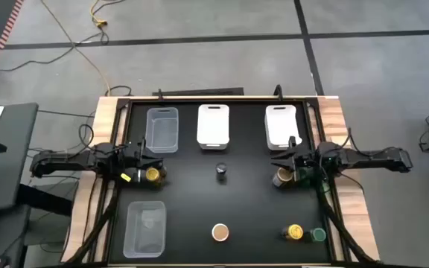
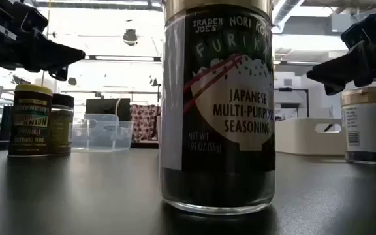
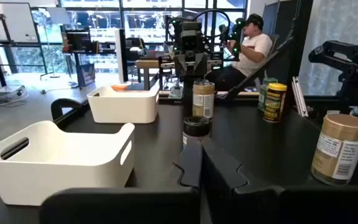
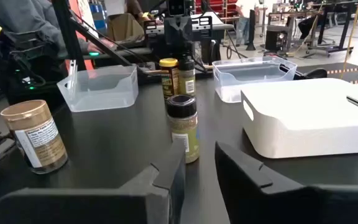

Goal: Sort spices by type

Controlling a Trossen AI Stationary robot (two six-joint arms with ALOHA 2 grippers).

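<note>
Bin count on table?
4, by the high view: clear bin top left, white bin top centre, second white bin top right, second clear bin bottom left. None seem hidden.

Centre lane open; dark-capped jar [image 1: 221, 173] alone stands mid-table.

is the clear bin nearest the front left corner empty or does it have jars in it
Empty: the high view shows only bare clear floor inside the clear bin; no jar tops.

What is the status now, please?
Left end effector shut, right end effector partly open, both empty. Small round spice jars unsorted on black table. Nothing blocking.
</note>
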